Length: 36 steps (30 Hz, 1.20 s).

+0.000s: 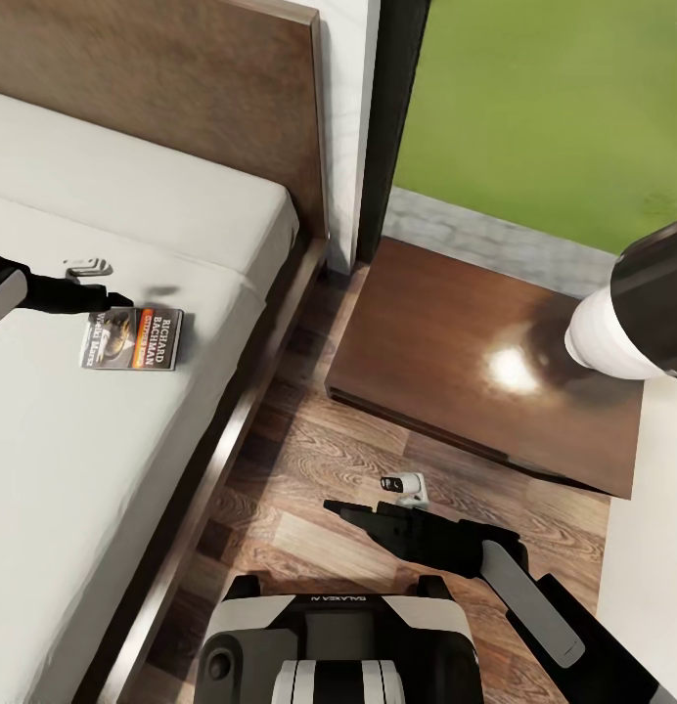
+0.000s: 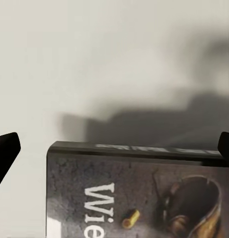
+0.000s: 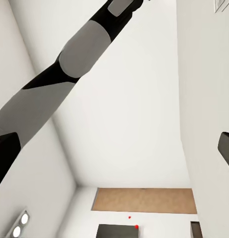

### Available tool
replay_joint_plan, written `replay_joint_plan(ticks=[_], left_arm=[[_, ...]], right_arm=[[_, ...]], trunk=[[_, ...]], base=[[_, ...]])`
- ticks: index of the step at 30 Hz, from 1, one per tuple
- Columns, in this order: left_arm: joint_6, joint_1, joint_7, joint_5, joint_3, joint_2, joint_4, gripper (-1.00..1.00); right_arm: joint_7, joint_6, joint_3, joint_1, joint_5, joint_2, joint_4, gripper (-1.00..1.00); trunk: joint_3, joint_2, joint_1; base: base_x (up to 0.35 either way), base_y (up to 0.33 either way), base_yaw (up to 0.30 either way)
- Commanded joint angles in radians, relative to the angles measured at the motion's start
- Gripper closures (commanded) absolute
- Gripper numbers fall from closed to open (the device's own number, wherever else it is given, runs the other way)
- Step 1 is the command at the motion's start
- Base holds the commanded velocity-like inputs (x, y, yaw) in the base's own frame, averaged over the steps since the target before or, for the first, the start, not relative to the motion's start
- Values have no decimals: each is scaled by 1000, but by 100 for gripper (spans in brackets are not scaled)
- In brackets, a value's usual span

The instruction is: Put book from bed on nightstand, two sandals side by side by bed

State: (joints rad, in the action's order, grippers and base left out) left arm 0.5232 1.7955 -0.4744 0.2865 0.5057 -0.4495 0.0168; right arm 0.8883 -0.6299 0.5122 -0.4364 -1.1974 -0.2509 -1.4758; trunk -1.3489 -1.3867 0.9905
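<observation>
- Fingertips (image 2: 6, 148) of the left gripper (image 1: 121, 301) are standing spread wide in the left wrist view, one dark tip at each side edge, with the book (image 2: 136, 191) lying between and below them
- Head view is showing the left gripper reaching in over the bed (image 1: 104, 186), its tip sitting just at the book's (image 1: 133, 338) upper edge; whether it is touching the cover cannot be told
- Book is lying flat on the light mattress, cover up, near the side of the bed that faces the nightstand (image 1: 456, 352)
- Nightstand is standing on the wood floor (image 1: 309, 508) just beside the bed frame, its glossy dark top catching a bright glare
- Right gripper (image 1: 343, 508) is hanging low over the floor in front of the nightstand, well apart from the book
- Right wrist view is looking up at white walls and ceiling, a dark tip (image 3: 5, 153) at each side edge, so those fingers are spread apart and pinching nothing
- Green lawn (image 1: 544, 108) is showing through the window behind the nightstand
</observation>
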Motion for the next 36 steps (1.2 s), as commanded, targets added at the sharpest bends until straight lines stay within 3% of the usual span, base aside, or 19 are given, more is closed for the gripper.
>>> replay_joint_plan(ticks=[1,17,36], left_arm=[[7,0,-2,10,10,-1,2,-100],[7,1,-5,10,10,-1,2,-100],[8,1,-6,10,9,-1,2,-100]], right_arm=[[-2,-7,2,-1,-9,-1,0,-100],[-2,-7,2,-1,-10,-1,0,-100],[-2,-7,2,-1,-8,0,0,-100]], trunk=[[0,0,0],[0,0,0],[0,0,0]], base=[[-22,0,0],[-107,0,0],[-12,0,0]])
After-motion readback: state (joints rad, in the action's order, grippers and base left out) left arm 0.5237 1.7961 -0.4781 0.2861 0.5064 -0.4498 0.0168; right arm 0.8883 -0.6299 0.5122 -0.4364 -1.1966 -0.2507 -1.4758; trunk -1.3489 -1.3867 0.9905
